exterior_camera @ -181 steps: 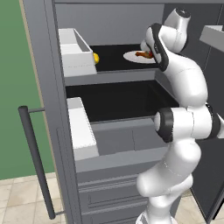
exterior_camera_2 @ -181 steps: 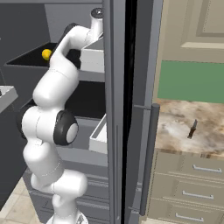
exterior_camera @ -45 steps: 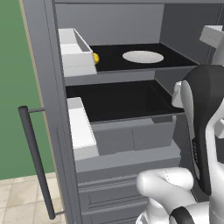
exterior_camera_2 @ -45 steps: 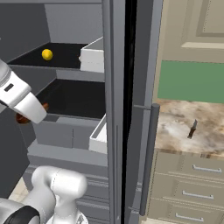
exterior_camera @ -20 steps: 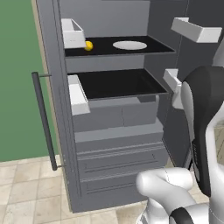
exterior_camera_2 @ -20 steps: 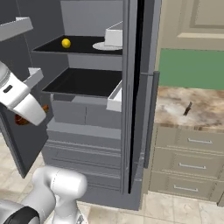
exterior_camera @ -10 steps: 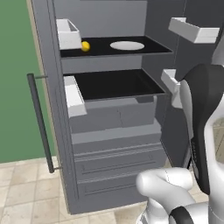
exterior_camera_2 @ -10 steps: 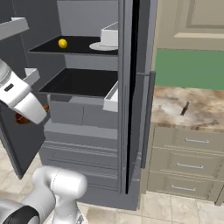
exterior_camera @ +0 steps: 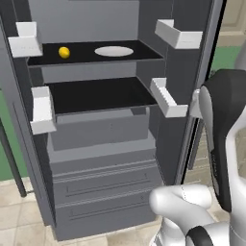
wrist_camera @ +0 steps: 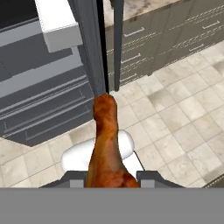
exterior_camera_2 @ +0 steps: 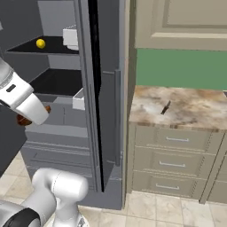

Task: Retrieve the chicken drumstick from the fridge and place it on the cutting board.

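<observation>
My gripper (wrist_camera: 109, 177) is shut on the chicken drumstick (wrist_camera: 106, 140), a reddish-brown piece whose thin end points away from the hand over the tiled floor. In the right base view the drumstick (exterior_camera_2: 23, 119) shows as a dark red patch under my white forearm, outside the fridge and left of its door edge (exterior_camera_2: 95, 88). The grey fridge (exterior_camera: 101, 144) stands open, with black shelves and white door bins. The cutting board is out of view.
A white plate (exterior_camera: 114, 51) and a small yellow fruit (exterior_camera: 64, 52) lie on the upper shelf. Right of the fridge runs a marble counter (exterior_camera_2: 186, 108) over beige drawers, with a small dark object (exterior_camera_2: 165, 107) on it. Tiled floor (wrist_camera: 183, 131) lies below.
Both base views have shifted: the fridge slid left and the counter on the right came further into view, so the base has moved. The drumstick stays in the shut gripper.
</observation>
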{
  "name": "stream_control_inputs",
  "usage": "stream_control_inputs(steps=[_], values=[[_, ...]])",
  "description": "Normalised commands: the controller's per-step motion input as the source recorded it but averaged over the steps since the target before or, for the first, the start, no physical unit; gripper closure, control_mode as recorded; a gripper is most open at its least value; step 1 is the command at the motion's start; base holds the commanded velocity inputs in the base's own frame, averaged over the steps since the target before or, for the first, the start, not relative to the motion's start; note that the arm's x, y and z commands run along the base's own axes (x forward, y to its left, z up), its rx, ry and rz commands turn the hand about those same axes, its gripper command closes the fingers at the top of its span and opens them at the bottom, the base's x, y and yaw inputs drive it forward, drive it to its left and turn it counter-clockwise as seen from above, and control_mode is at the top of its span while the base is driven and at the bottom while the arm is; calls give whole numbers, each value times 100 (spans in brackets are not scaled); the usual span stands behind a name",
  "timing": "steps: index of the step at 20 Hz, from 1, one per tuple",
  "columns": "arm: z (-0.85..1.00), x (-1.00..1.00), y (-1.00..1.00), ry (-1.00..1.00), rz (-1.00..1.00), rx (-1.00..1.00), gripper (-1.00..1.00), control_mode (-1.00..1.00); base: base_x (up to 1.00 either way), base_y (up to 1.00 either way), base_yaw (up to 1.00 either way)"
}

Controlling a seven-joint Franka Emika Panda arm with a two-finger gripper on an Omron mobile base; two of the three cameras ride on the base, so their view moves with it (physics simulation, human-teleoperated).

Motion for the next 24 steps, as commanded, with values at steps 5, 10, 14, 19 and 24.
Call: stream_control_inputs(steps=[5,10,14,19,24], values=[[0,0,0,0,0,0,100,100,-25,-100,-10],[0,0,0,0,0,0,100,100,-20,-100,2],[0,0,0,0,0,0,100,100,-31,-100,8],[0,0,0,0,0,0,100,100,-59,-100,5],[0,0,0,0,0,0,100,100,-99,-100,45]])
